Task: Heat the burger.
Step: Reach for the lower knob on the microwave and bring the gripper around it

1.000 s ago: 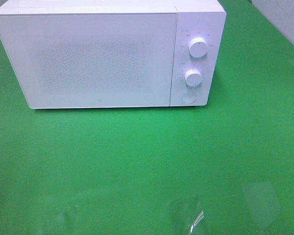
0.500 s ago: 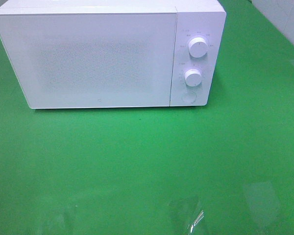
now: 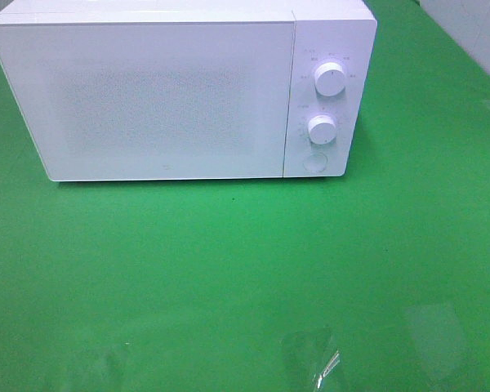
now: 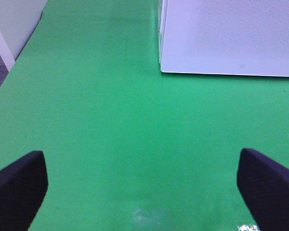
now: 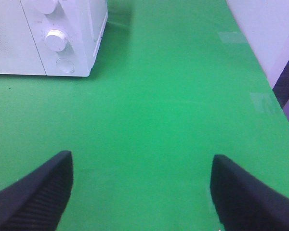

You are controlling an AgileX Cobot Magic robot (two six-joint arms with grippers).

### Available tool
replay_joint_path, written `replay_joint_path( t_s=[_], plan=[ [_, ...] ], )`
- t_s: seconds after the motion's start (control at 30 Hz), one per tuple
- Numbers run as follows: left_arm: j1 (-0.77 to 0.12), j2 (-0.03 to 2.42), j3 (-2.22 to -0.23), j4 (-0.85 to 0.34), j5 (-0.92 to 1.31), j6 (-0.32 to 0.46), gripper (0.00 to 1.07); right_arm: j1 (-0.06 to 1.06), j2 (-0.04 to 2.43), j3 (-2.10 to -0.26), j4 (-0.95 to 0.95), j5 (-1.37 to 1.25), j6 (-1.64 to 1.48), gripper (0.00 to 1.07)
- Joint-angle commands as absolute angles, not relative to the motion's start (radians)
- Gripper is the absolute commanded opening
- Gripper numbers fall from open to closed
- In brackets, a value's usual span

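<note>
Nothing moved since a second ago, microwave [image 3: 163,98] shut on green desk [image 3: 229,261], my left gripper [image 4: 143,190] and right gripper [image 5: 142,192] released, empty, in front of microwave, burger out of my sight

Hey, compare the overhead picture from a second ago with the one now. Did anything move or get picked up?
Nothing visibly changed. The microwave stands in the same spot on the green table, with its door shut as before.
</note>
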State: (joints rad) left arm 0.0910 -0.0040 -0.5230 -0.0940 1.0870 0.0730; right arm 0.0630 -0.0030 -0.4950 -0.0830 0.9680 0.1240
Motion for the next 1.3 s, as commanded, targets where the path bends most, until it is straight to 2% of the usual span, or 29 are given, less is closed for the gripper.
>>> replay_joint_path(
  t_s=[0.03,1.3],
  plan=[
    [0.094,-0.025,-0.520,-0.090,1.072,0.073,1.01,0.059,-0.030,-0.493,-0.082,0.959,0.129,0.76],
    [0.094,-0.024,-0.520,-0.090,1.073,0.073,1.01,0.059,-0.030,-0.493,-0.082,0.959,0.129,0.76]
  ],
)
